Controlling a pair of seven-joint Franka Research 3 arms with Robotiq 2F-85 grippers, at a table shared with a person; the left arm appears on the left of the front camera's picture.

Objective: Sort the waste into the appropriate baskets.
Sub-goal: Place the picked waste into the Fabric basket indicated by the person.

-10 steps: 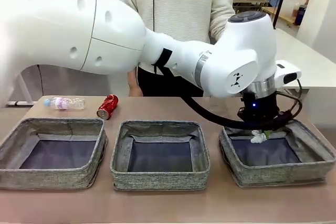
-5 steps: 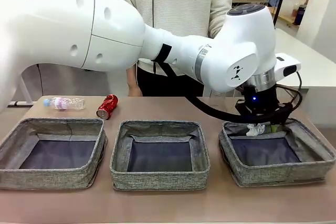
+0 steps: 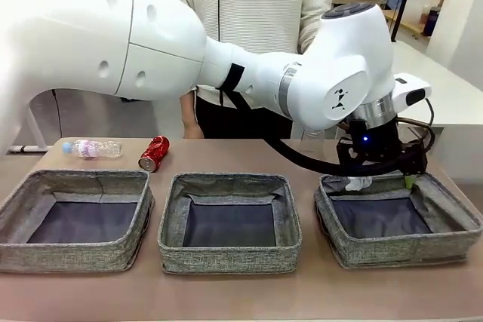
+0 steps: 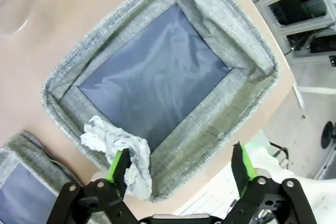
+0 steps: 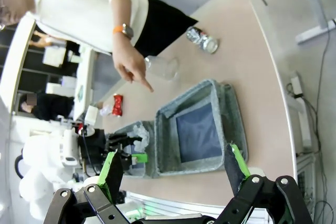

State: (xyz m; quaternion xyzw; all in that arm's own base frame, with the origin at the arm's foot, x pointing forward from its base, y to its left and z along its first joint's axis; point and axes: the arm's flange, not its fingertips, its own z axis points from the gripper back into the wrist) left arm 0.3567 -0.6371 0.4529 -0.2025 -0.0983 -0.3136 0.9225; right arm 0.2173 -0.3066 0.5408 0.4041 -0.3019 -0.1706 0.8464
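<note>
My left arm reaches across to the right basket (image 3: 453,213), one of three grey baskets. My left gripper (image 3: 381,179) hangs open over that basket. In the left wrist view the crumpled white paper ball (image 4: 118,148) rests against one green pad (image 4: 118,165), well apart from the other pad, above the basket's rim (image 4: 247,72). The ball (image 3: 357,183) sits just over the basket's left side. The bottle (image 3: 92,148) and red can (image 3: 155,153) lie behind the left basket (image 3: 83,179). My right gripper (image 5: 173,169) is open and holds nothing, high above the table.
The middle basket (image 3: 226,181) has nothing in it. A person stands at the far side, one hand (image 5: 134,72) pointing down beside a clear plastic cup (image 5: 161,67). A silver crushed can (image 5: 202,40) lies farther along the table.
My left gripper has opened wide and risen a little over the right basket. The paper ball has shifted left with one finger and is no longer pinched.
</note>
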